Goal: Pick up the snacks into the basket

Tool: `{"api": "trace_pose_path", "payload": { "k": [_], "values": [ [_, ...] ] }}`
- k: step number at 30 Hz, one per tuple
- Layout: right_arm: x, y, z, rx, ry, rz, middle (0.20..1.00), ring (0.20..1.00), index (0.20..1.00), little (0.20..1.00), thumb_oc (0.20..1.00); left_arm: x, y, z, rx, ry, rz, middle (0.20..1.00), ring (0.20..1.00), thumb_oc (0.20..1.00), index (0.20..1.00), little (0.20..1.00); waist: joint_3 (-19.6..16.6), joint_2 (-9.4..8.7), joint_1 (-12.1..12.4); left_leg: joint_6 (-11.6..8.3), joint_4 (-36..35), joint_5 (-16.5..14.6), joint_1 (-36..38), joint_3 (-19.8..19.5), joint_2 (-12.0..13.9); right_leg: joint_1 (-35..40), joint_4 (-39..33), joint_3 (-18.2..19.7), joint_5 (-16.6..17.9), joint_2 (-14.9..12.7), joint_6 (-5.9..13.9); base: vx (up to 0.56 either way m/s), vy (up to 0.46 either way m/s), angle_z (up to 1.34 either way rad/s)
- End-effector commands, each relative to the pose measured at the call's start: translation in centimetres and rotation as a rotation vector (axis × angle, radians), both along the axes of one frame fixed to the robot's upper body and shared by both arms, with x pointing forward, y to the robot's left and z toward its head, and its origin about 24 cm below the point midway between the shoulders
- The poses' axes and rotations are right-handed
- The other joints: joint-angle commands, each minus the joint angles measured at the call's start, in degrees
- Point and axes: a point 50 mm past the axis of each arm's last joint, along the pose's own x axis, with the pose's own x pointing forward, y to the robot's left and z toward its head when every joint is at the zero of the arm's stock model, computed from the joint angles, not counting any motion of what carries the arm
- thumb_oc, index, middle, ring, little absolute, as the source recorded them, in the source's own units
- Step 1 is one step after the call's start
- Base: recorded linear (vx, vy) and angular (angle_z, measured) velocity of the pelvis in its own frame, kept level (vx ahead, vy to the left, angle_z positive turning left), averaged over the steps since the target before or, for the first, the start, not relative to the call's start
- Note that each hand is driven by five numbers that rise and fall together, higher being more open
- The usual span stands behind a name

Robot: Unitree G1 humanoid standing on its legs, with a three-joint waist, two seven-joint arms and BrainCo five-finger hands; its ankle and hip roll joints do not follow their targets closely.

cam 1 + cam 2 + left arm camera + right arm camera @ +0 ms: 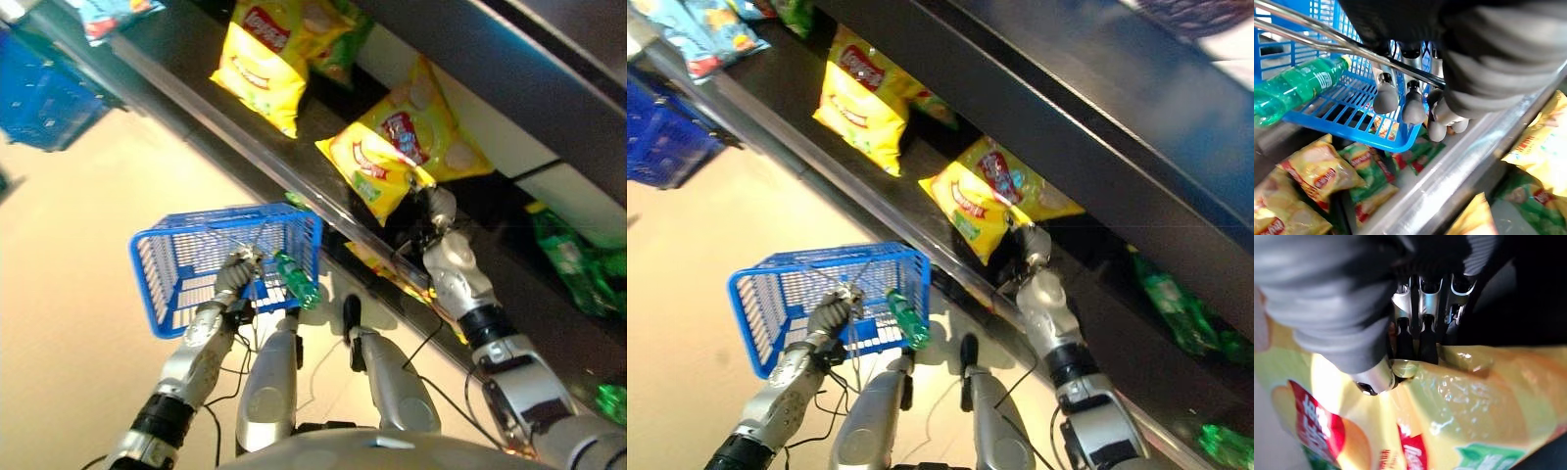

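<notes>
- Head views: right hand (438, 208) is raised to the shelf (245, 147), fingers pinched on the lower corner of a yellow chip bag (377, 166) that sits just above it, tilted over the shelf lip; a second yellow bag (260, 64) lies well off up the shelf; left hand (238, 272) is clenched round the wire handle (862, 277) of the blue basket (176, 264), which hangs just beyond its knuckles; a green bottle (297, 279) pokes over the basket's near rim, beside that hand.
- Left wrist view: fingers (1385, 98) curl under the handle, so the grip is closed on it; the bottle (1295, 88) lies in the basket (1347, 117); more chip bags (1317, 169) show on a lower shelf beyond.
- Right wrist view: dark fingertips (1425, 340) and thumb press the glossy film of the chip bag (1464, 406), a pinch near its edge rather than a full wrap.
- Doing it well, as I judge: keep the pinch firm, since slick film can slip; draw the bag clear of the shelf lip before lowering; keep the basket level under it.
- Writing: a red logo patch and green band show on the bag; I leave the print unread.
</notes>
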Motion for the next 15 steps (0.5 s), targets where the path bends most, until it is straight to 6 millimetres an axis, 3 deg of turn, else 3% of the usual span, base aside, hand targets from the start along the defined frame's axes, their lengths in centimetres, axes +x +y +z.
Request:
{"api": "trace_pose_path", "payload": {
  "k": [1, 6, 7, 8, 9, 10, 11, 14, 15],
  "values": [
    [-1.1, -0.1, 1.2, -0.049, -0.122, 0.015, 0.200, 0.200, 0.200, 0.200, 0.200, -0.8, -0.7, 2.2, -0.067, -0.161, -0.040, 0.200, 0.200, 0.200, 0.200, 0.200, -11.86, -2.32, 1.77, -2.50, 1.61, -1.77, -3.78, -8.07, -3.06, 11.56, -13.59, 2.14, 6.46, -3.46, 0.83, -0.11, -0.143, -0.60],
    [-2.0, -0.5, 0.3, -0.089, -0.093, 0.026, 0.200, 0.200, 0.200, 0.200, 0.200, -1.5, -0.3, 1.3, -0.086, -0.124, -0.015, 0.200, 0.200, 0.200, 0.200, 0.200, -14.60, -1.91, 1.18, -3.74, 3.36, -0.25, -5.14, -6.86, -0.54, 14.25, -13.00, 6.59, 10.19, -6.08, 2.57, -0.14, -0.190, -0.95],
    [-2.3, -0.5, 0.2, -0.111, -0.092, 0.036, 0.200, 0.200, 0.200, 0.200, 0.200, -1.6, -0.3, 1.1, -0.093, -0.121, -0.007, 0.200, 0.200, 0.200, 0.200, 0.200, -15.24, -1.15, 0.06, -4.66, 3.41, 1.40, -5.80, -7.14, 1.08, 14.79, -12.94, 10.52, 5.43, -4.10, 2.07, -0.11, -0.155, -0.74],
    [-2.3, -0.5, 0.2, -0.111, -0.092, 0.036, 0.200, 0.200, 0.200, 0.200, 0.200, -1.6, -0.3, 1.1, -0.093, -0.121, -0.007, 0.200, 0.200, 0.200, 0.200, 0.200, -15.25, -1.15, 0.07, -4.66, 3.41, 1.40, -5.81, -7.12, 1.09, 14.75, -12.90, 10.55, 5.41, -4.09, 2.07, -0.16, -0.353, -0.49],
    [-2.6, -0.7, 0.2, -0.118, -0.101, 0.041, 0.200, 0.200, 0.200, 0.200, 0.200, -1.5, -0.2, 1.3, -0.097, -0.129, 0.002, 0.200, 0.200, 0.200, 0.200, 0.200, -15.29, 0.70, -1.06, -5.95, 1.84, 4.42, -4.80, -8.37, 3.45, 14.05, -10.79, 11.38, -4.17, 0.17, -0.72, -0.06, -0.203, -0.18],
    [-2.6, -0.7, 0.2, -0.119, -0.100, 0.041, 0.200, 0.200, 0.200, 0.200, 0.200, -1.5, -0.2, 1.3, -0.098, -0.129, 0.002, 0.200, 0.200, 0.200, 0.200, 0.200, -15.19, 0.73, -1.17, -6.02, 1.70, 4.54, -4.69, -8.48, 3.42, 14.02, -10.47, 11.27, -4.36, 0.22, -0.77, -0.21, -0.443, 0.05],
    [-2.8, -0.8, 0.3, -0.146, -0.109, 0.053, 0.200, 0.200, 0.200, 0.200, 0.200, -1.7, -0.3, 1.0, -0.117, -0.122, 0.020, 0.200, 0.200, 0.200, 0.200, 0.200, -14.65, 2.29, -2.00, -7.34, -1.37, 7.20, -3.69, -9.79, 5.63, 13.04, -8.47, 9.48, -8.40, 2.65, -1.98, -0.16, -0.249, 0.12],
    [-3.4, -1.4, 0.4, -0.184, -0.119, 0.061, 0.200, 0.200, 0.200, 0.200, 0.200, -1.9, -0.6, 0.5, -0.146, -0.106, 0.029, 0.200, 0.200, 0.200, 0.200, 0.200, -14.00, 3.54, -3.63, -8.46, -5.54, 8.30, -2.52, -9.96, 7.59, 12.21, -7.10, 8.21, -9.60, 5.13, -3.21, -0.22, -0.385, -0.01],
    [-4.0, -2.2, 0.2, -0.224, -0.111, 0.048, 0.200, 0.200, 0.200, 0.200, 0.200, -2.3, -1.3, -0.2, -0.170, -0.079, 0.013, 0.200, 0.200, 0.200, 0.200, 0.200, -13.49, 4.21, -4.91, -8.30, -7.30, 7.04, -1.39, -9.04, 7.67, 12.33, -7.20, 6.76, -9.04, 5.29, -3.30, -0.21, -0.353, -0.01]
  ]
}}
